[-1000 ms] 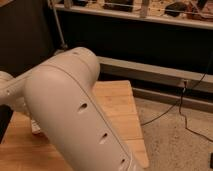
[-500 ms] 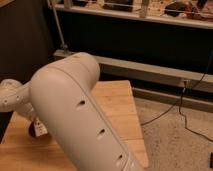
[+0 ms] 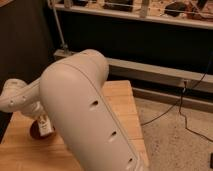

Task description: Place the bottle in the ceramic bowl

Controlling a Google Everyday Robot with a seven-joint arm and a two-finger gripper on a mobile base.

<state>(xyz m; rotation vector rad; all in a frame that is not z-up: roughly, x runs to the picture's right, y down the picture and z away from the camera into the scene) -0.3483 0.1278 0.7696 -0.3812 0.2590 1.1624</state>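
Note:
The small white bottle (image 3: 45, 123) with dark red marks stands upright at the table's left side, right at the orange-red ceramic bowl (image 3: 36, 132), whose rim shows just below and left of it. My gripper (image 3: 40, 113) hangs from the white wrist directly above the bottle and is mostly hidden behind my large white arm link (image 3: 85, 110). I cannot tell whether the bottle rests in the bowl or hangs just over it.
The wooden table (image 3: 120, 100) ends at its right edge near the middle of the view. Beyond it are a speckled floor with a black cable (image 3: 170, 107), a metal rail and dark shelving (image 3: 150, 70) at the back, and a dark panel at the left.
The wrist and arm have shifted slightly to the right and down. The bottle now shows more clearly beside the bowl.

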